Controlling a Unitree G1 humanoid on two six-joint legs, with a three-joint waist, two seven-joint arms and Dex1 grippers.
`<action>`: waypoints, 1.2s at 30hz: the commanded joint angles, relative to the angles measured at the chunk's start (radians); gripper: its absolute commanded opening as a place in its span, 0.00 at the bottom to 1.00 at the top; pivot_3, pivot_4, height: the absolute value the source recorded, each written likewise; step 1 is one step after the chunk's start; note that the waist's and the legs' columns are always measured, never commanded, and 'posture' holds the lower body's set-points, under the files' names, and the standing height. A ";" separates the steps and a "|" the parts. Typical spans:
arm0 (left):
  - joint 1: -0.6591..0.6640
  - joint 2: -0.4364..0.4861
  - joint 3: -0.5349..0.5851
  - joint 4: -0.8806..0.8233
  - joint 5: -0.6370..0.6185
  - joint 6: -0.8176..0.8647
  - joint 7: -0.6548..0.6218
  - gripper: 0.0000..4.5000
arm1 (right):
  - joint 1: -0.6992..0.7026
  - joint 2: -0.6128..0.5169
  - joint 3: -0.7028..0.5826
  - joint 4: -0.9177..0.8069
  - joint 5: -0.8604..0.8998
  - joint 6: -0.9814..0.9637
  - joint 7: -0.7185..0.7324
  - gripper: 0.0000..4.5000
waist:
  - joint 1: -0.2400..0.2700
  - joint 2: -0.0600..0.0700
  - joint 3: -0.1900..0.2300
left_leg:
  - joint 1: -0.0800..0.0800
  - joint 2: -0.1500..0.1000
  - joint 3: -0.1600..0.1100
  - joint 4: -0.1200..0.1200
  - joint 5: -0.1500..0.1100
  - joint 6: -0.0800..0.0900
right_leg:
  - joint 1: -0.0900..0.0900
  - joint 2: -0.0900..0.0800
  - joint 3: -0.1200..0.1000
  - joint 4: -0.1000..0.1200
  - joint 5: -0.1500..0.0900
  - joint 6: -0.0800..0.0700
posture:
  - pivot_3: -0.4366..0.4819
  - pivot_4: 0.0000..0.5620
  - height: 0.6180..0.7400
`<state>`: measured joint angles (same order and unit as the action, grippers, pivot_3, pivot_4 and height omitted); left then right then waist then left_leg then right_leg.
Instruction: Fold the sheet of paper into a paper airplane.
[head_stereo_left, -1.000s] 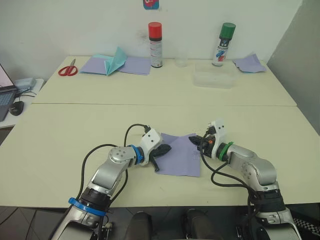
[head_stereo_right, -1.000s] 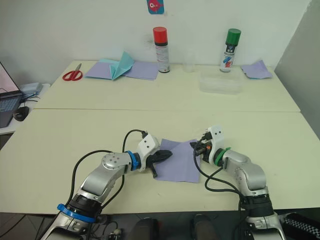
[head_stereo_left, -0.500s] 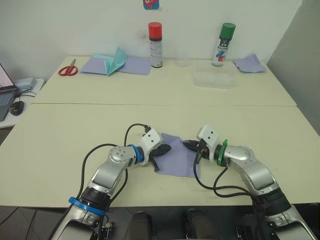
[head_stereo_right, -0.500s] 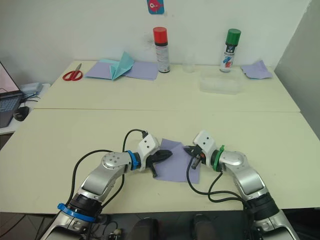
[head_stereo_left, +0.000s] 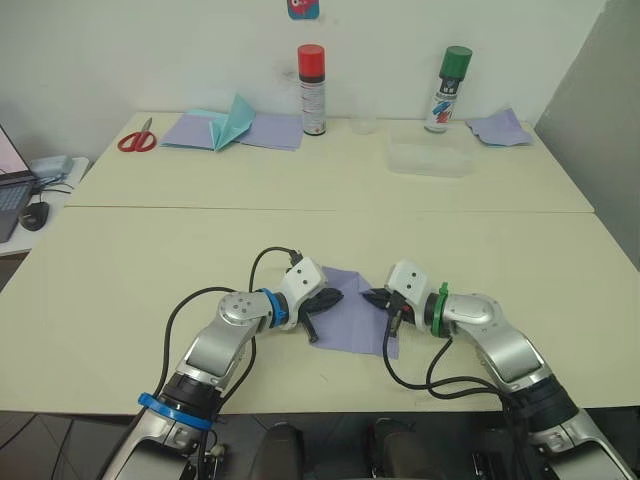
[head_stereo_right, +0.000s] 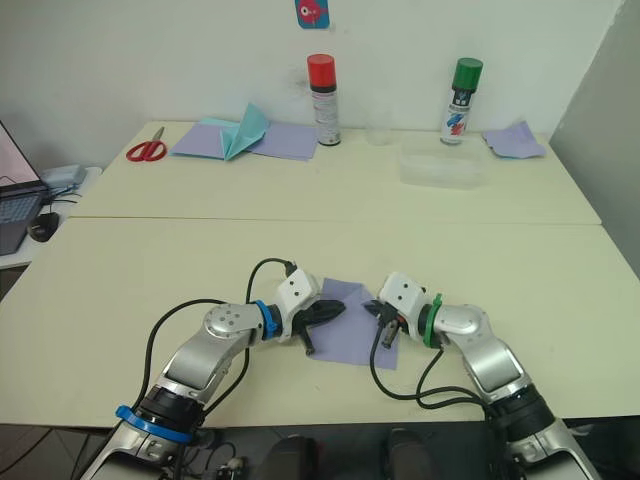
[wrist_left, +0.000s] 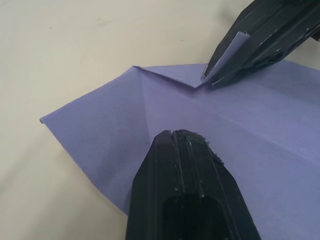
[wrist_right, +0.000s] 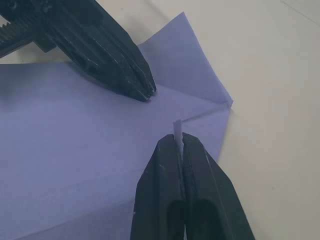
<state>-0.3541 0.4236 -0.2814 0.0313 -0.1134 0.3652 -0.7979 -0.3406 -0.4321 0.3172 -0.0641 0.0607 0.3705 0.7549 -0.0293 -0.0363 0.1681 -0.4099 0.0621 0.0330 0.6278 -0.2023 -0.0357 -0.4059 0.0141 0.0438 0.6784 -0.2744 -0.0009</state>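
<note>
Right gripper has dragged the sheet of paper's pinched corner inward; left gripper clenched.

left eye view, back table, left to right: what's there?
scissors → teal paper piece on flat lavender sheets → red-capped spray can → clear cup → clear plastic tray → green-capped spray can → rumpled lavender scrap

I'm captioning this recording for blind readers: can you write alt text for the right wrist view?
The right gripper is shut on a corner of the sheet of paper, folding it over the lavender sheet on a cream table. The left gripper, shut, presses its tips on the paper just beyond.
</note>
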 joint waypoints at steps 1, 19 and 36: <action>0.022 -0.001 -0.036 0.040 0.033 0.025 -0.001 0.00 | -0.020 0.004 -0.008 -0.001 -0.005 0.013 -0.003 0.01 | 0.000 0.000 0.000 | 0.000 0.000 0.000 0.000 0.000 0.000 | 0.000 0.000 0.000 0.000 0.000 0.000 | 0.48 0.27 1.00; 0.027 -0.004 -0.038 0.044 0.033 0.021 0.002 0.00 | -0.015 0.030 -0.043 -0.025 0.037 0.058 0.008 0.92 | 0.000 0.000 0.000 | 0.000 0.000 0.000 0.000 0.000 0.000 | 0.000 0.000 0.000 0.000 0.000 0.000 | 0.48 0.27 1.00; 0.037 0.005 -0.040 0.026 0.031 0.033 -0.005 0.00 | 0.051 0.001 -0.073 -0.152 0.046 0.042 -0.022 0.01 | 0.000 0.000 0.000 | 0.000 0.000 0.000 0.000 0.000 0.000 | 0.000 0.000 0.000 0.000 0.000 -0.001 | 0.48 0.27 1.00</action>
<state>-0.3450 0.4252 -0.2839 0.0193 -0.1121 0.3637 -0.7977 -0.2862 -0.4312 0.2543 -0.1704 0.0998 0.4265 0.7368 -0.0291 -0.0363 0.1681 -0.4099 0.0621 0.0330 0.6274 -0.2023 -0.0358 -0.4059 0.0139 0.0440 0.6784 -0.2748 -0.0014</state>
